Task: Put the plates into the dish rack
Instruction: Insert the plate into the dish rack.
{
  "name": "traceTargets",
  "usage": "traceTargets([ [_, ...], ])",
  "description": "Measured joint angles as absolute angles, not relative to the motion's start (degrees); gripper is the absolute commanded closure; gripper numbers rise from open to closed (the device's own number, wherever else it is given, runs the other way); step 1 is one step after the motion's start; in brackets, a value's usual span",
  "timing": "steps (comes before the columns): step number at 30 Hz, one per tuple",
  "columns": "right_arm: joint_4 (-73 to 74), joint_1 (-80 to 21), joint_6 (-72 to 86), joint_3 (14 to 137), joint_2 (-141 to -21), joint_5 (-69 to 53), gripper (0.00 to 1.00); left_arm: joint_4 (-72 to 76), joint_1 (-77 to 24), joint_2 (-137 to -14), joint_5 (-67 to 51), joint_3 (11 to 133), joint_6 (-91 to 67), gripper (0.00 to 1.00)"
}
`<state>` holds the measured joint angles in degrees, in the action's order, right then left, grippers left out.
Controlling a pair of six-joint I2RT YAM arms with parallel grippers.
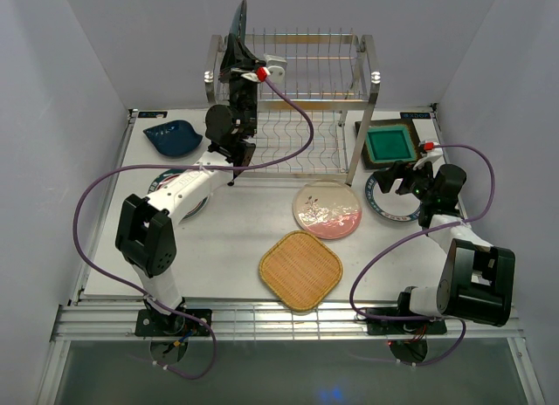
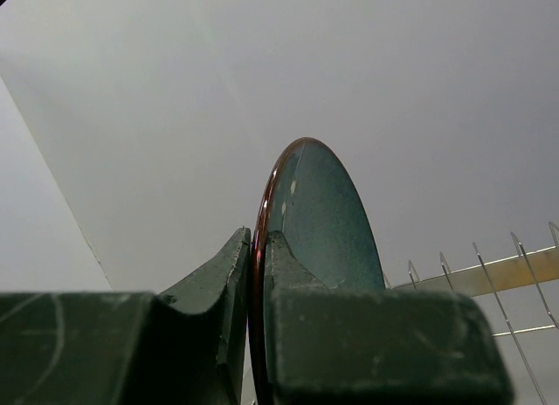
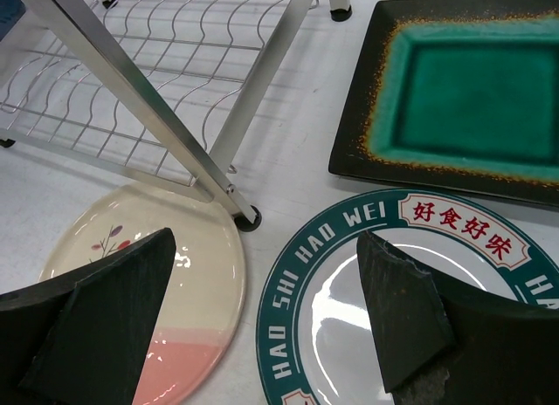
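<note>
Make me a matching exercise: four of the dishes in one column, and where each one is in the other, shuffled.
1. dark teal plate
2. green square plate
3. orange woven plate
4. blue leaf dish

A. on the table, left of the dish rack
B. on the table, right of the rack
C. upright in the left gripper
D. on the table, nearest its front edge

Pairs: 1-C, 2-B, 3-D, 4-A

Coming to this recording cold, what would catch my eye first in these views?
The left gripper is clamped on the rim of a dark teal plate, held upright on edge at the top left corner of the dish rack. The right gripper hangs open over a white plate with a teal lettered rim on the right. Nearest the arms, an orange woven plate lies flat mid-table.
</note>
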<state>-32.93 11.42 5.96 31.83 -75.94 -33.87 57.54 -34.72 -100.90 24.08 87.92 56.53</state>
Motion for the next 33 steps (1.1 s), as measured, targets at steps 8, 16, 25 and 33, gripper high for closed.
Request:
traceTargets([
  [8, -32.93, 11.62, 6.04, 31.83, -75.94, -34.48, 0.10, 57.52, -34.72, -100.90, 24.14, 87.92, 56.42, 0.77],
  [16, -32.91, 11.62, 6.07, 31.83, -75.94, -34.72, 0.10, 59.13, -34.83, -100.90, 23.81, 89.23, 56.29, 0.62],
  [25, -32.91, 11.73, 6.11, 31.83, -75.94, -34.79, 0.10, 61.73, -35.00, -100.44, 23.55, 91.05, 56.01, 0.57],
  [33, -32.93, 11.99, 6.13, 31.83, -75.94, -34.94, 0.10, 61.52, -35.00, -100.38, 23.59, 91.26, 55.00, 0.49],
])
